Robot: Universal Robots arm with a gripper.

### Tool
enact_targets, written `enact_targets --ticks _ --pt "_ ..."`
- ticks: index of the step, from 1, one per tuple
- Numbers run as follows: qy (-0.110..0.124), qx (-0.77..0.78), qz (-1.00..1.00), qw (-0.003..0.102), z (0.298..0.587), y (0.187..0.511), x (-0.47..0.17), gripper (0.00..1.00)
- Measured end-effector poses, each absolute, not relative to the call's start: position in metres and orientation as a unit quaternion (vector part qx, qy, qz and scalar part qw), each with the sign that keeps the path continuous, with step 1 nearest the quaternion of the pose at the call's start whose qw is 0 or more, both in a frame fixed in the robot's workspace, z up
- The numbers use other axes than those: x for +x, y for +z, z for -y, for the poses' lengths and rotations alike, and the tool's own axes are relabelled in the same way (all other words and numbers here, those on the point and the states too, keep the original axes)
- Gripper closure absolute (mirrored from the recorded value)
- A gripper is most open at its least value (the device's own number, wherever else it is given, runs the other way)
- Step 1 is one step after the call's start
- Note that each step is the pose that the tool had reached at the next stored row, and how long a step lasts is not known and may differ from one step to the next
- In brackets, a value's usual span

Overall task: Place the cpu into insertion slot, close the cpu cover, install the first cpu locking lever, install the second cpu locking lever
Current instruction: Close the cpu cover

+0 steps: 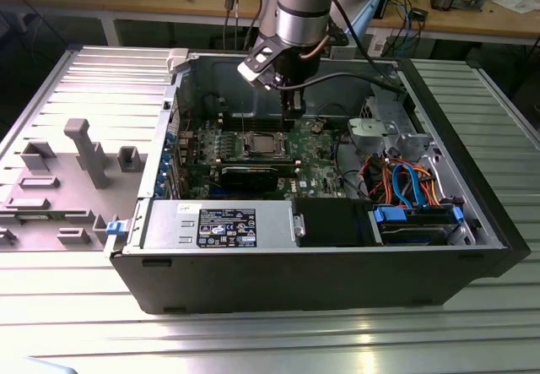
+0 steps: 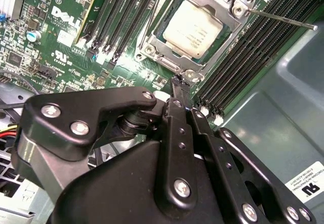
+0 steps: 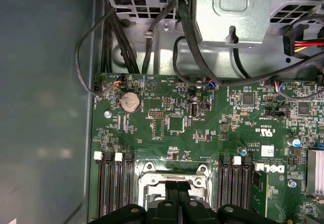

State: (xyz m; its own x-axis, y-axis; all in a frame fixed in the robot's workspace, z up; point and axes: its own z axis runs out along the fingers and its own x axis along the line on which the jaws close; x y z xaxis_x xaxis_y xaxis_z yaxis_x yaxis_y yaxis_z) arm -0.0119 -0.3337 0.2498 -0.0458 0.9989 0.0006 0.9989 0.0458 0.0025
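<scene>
Power supply box (image 1: 226, 224) at near edge. Behind it, cpu (image 2: 193, 28) seated in insertion slot (image 2: 148, 48), cpu cover (image 2: 163, 61) down around it. Thin lever rod (image 2: 283, 19) juts out from the socket corner. Gripper (image 2: 178, 82) hovers at socket's far edge, fingers pressed together.

Memory slots (image 2: 126, 16) and a locking lever (image 2: 283, 19) crowd the insertion slot (image 2: 169, 64), open above

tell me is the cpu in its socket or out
In: the chip lies flat in the socket, silvery top showing through the metal frame lying over it in the second wrist view.
</scene>
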Motion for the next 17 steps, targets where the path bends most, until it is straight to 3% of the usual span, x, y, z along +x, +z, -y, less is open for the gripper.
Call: enact_targets --ticks 17 --pt "0.001 0.691 -0.723 0.001 0.3337 0.2496 -0.0138 0.89"
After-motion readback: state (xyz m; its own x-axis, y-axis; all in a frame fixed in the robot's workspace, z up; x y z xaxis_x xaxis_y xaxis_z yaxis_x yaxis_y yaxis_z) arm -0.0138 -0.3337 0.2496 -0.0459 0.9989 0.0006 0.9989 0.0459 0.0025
